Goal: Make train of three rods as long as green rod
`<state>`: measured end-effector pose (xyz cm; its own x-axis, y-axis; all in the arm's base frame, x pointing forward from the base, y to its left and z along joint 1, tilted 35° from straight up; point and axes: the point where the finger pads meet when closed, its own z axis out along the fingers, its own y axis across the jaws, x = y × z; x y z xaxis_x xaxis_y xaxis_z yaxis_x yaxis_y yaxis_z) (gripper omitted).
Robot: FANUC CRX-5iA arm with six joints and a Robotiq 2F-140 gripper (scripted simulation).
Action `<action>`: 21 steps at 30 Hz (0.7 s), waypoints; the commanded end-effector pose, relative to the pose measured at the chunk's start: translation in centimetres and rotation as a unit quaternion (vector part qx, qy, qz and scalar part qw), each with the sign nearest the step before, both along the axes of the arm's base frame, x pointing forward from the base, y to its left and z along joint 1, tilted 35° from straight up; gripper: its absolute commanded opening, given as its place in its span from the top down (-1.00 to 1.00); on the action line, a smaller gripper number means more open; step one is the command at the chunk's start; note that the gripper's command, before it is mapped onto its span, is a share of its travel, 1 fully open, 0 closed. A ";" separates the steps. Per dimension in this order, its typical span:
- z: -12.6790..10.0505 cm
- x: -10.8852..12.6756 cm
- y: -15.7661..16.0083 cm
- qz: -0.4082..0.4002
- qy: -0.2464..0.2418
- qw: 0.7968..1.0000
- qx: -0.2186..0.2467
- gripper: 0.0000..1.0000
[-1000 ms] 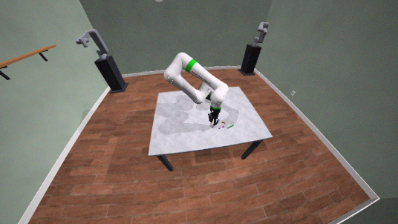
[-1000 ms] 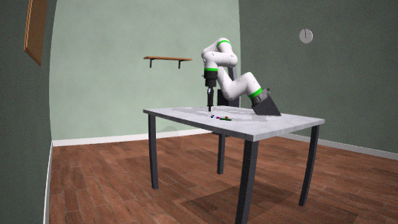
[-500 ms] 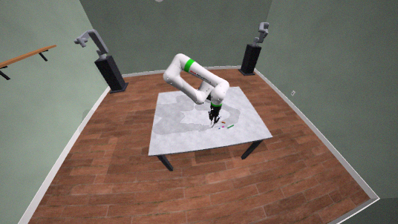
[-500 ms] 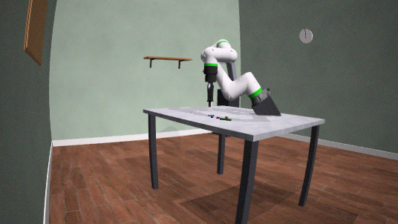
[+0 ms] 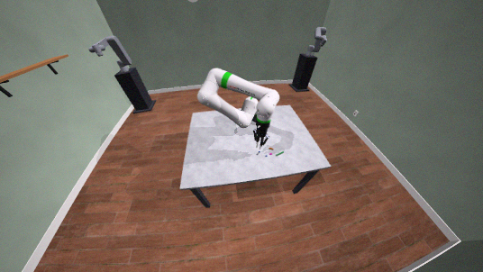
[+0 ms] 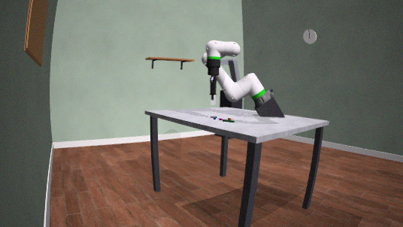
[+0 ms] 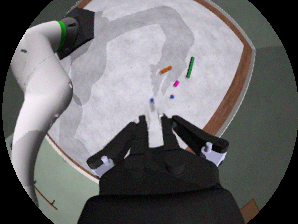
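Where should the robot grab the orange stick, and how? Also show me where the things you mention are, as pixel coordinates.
I'd pinch the orange rod (image 5: 270, 149) (image 6: 229, 119) (image 7: 166, 69) around its middle, coming straight down from above. It lies flat, so its top is easy to reach. It's longer than it is wide, so the claw (image 5: 259, 146) (image 6: 213, 101) (image 7: 153, 113) should probably turn to squeeze its two long sides, leaving both ends free.

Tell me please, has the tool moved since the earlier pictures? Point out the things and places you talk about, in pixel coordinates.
Yes, upward: in the exterior view, the tool (image 5: 259, 147) (image 6: 213, 102) (image 7: 153, 113) is now higher above the table (image 5: 212, 171) (image 6: 293, 122) (image 7: 120, 75).
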<state>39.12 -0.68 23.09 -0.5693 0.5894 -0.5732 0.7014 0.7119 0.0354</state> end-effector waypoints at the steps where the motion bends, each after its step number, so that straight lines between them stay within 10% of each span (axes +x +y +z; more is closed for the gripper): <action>1: 0.3 -0.2 0.2 0.000 0.000 1.000 0.000 0.71; 2: 0.3 -0.2 0.2 0.000 0.000 1.000 0.000 0.71; 3: 0.3 -0.2 0.2 0.000 0.000 1.000 0.000 -1.00; 21: 0.3 -0.2 0.2 0.000 0.000 1.000 0.000 -1.00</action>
<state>38.90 -0.51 23.39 -0.5689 0.5892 -0.5738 0.7016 0.7117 0.0352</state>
